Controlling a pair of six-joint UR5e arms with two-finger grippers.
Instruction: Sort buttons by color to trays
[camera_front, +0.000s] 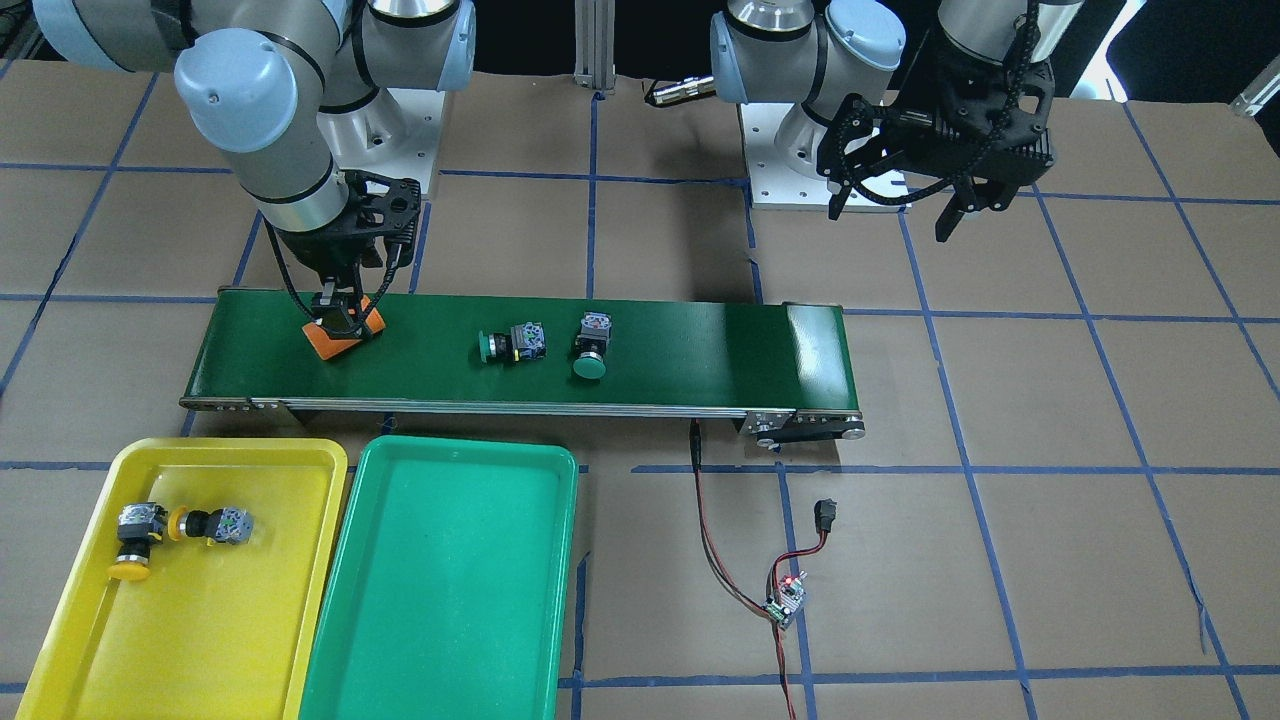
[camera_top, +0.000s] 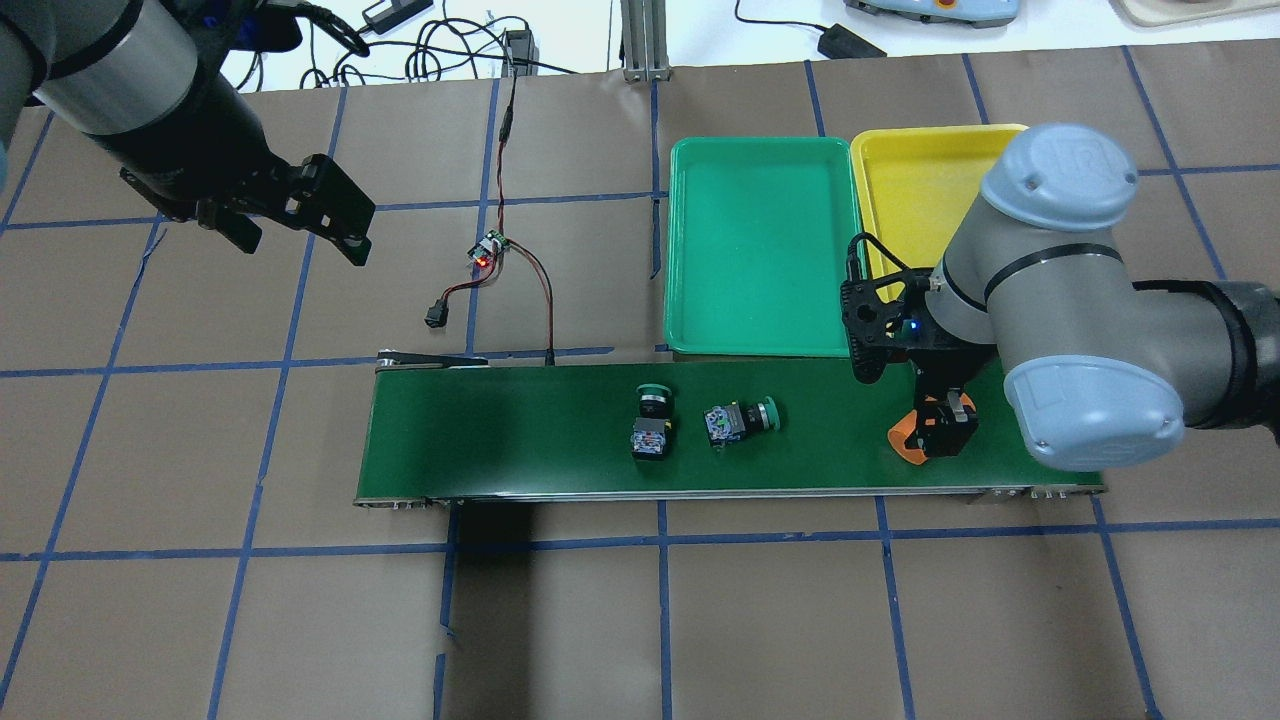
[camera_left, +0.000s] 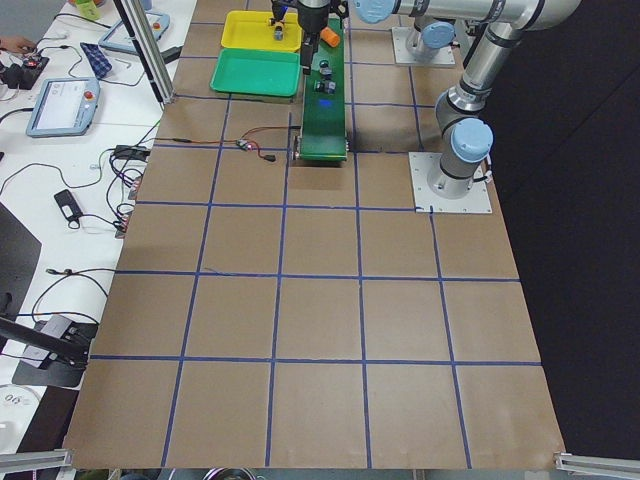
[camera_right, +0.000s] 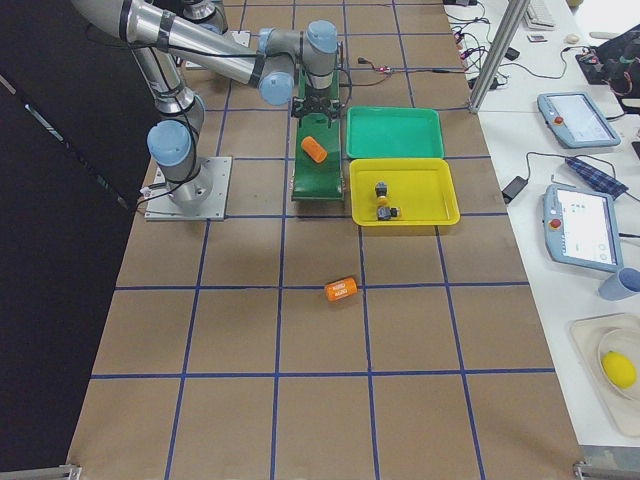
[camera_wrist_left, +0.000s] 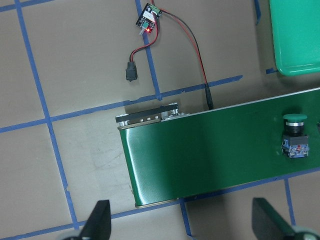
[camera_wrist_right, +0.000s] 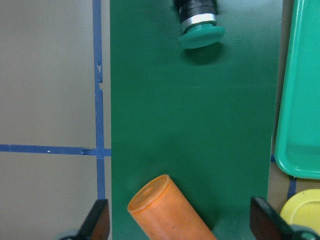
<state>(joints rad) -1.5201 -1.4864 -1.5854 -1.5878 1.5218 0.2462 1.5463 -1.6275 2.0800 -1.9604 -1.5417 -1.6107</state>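
Straddling an orange cylinder (camera_wrist_right: 167, 212), right fingers (camera_wrist_right: 100, 222) gape wide, green buttons (camera_front: 513, 343) farther along; left fingers (camera_wrist_left: 99, 222) wide too.

I have my right gripper (camera_front: 340, 320) down on the belt (camera_front: 700, 350), fingers astride an orange cylinder (camera_front: 328, 346). Two green buttons lie mid-belt, one (camera_front: 512, 344) just beside the other (camera_front: 592, 348). My left gripper (camera_front: 890, 222) hangs spread above the table (camera_front: 1050, 450). Two yellow buttons, one (camera_front: 135, 540) touching the other (camera_front: 212, 524), lie in the yellow tray (camera_front: 250, 640), just beside the green tray (camera_front: 450, 600).
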